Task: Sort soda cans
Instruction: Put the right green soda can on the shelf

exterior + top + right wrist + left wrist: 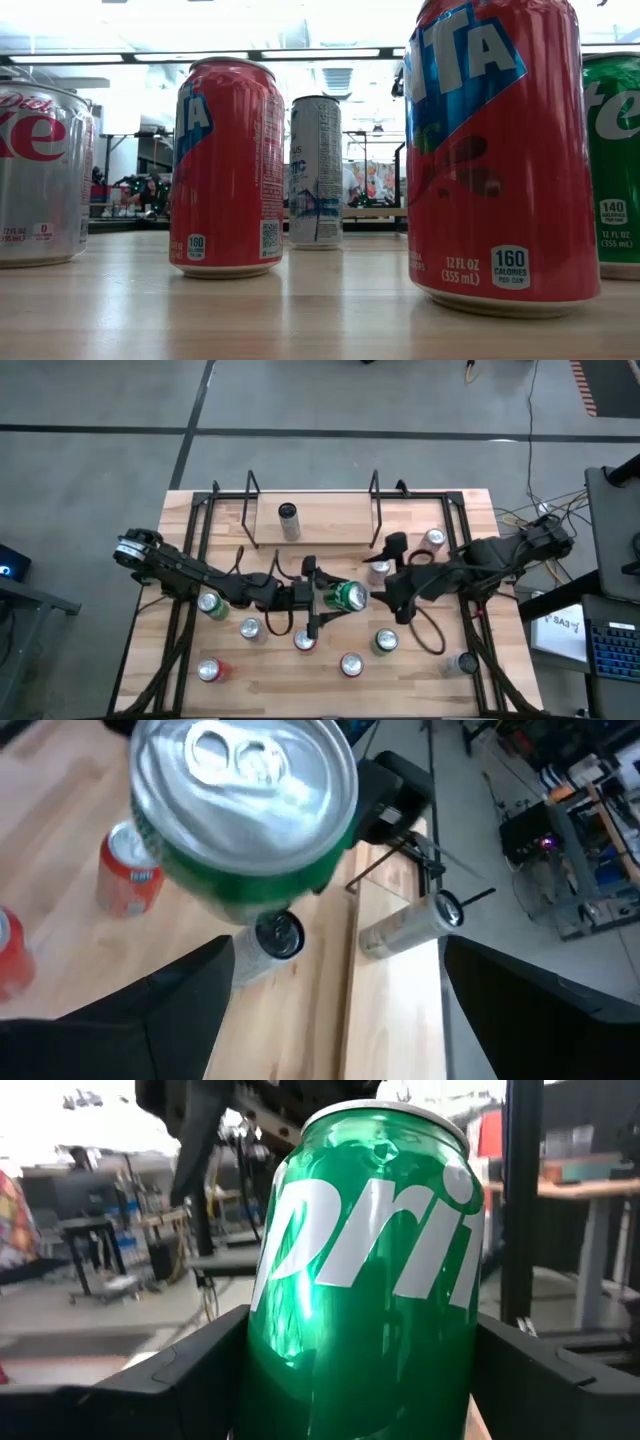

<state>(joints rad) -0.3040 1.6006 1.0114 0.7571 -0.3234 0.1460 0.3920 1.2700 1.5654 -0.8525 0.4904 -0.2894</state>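
The left pincer [322, 598] pinches a green can [349, 597] above the middle of the wooden counter [330, 520]. In the left wrist view this can [370, 1270] fills the frame between the two dark fingers [190, 1380], and large white letters reading "pri" run across its green body. From above, the can is tipped, its long axis well short of level, with the silver top facing the right pincer [392, 598]. The right wrist view looks almost straight onto that silver top with its pull tab [245, 780].

The right pincer sits just beside the green can with its fingers [170, 1010] spread and nothing between them.

The low view shows writing on cans standing upright on the counter. A silver can [40, 175] at the edge carries red letters and the word "Diet". A red can [228, 165] has a blue patch and a small "160" box. A larger-looking red can [500, 150] reads "NTA", "12 FL OZ (355 mL)" and "160 CALORIES PER CAN". A green can at the other edge [612, 160] shows "140". A tall slim silver-white can [316, 170] stands farther back; its small print is unreadable.
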